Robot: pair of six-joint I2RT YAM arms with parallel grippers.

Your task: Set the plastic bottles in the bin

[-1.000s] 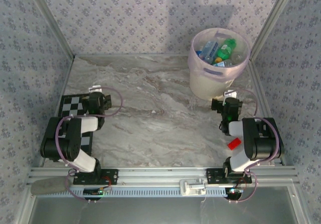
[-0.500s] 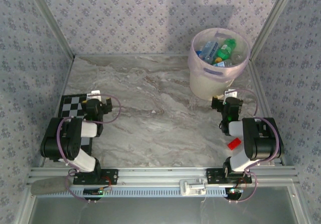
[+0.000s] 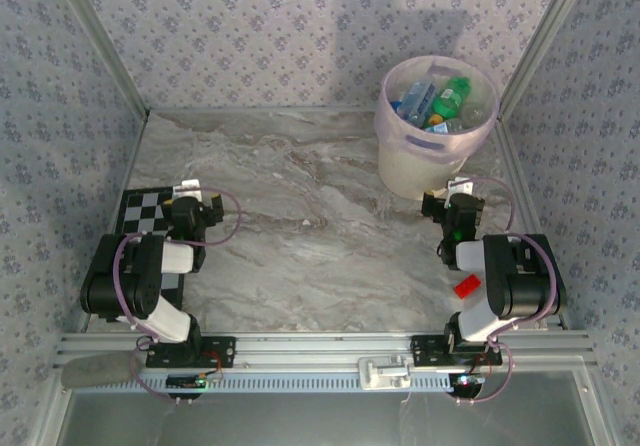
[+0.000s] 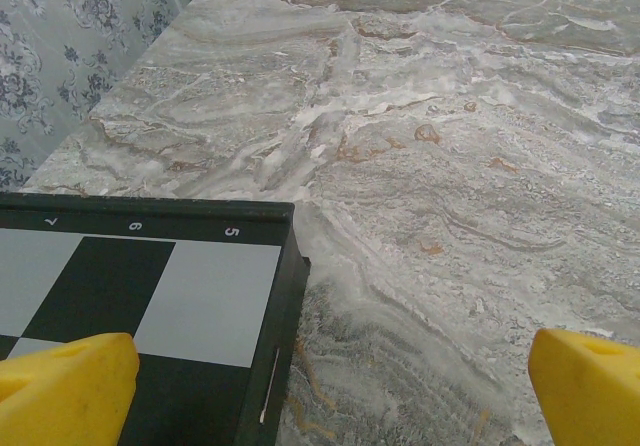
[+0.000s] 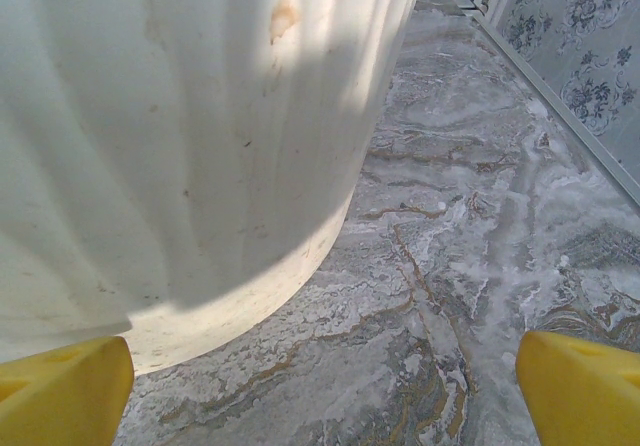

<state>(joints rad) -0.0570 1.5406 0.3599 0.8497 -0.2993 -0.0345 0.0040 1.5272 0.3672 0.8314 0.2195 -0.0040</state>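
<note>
1. Fingers [image 4: 60,386] of the left gripper [image 4: 320,391] stand wide apart, empty, over a checkerboard [image 4: 150,286] corner; the right gripper [image 5: 320,391] is spread too, empty, close to the bin [image 5: 180,146].
2. Grey veined marble table [image 3: 320,236], flowered wallpaper walls [image 3: 250,36] around.
3. From above, the plastic bottles [image 3: 440,101] lie inside the bin, upper right; the right wrist view adds a brown stain [image 5: 283,16] on its ribbed side.

Top camera looks steeply down on the whole table [image 3: 320,256]. Wrist cameras sit low, facing forward; the right one is close against the bin [image 5: 180,116].
</note>
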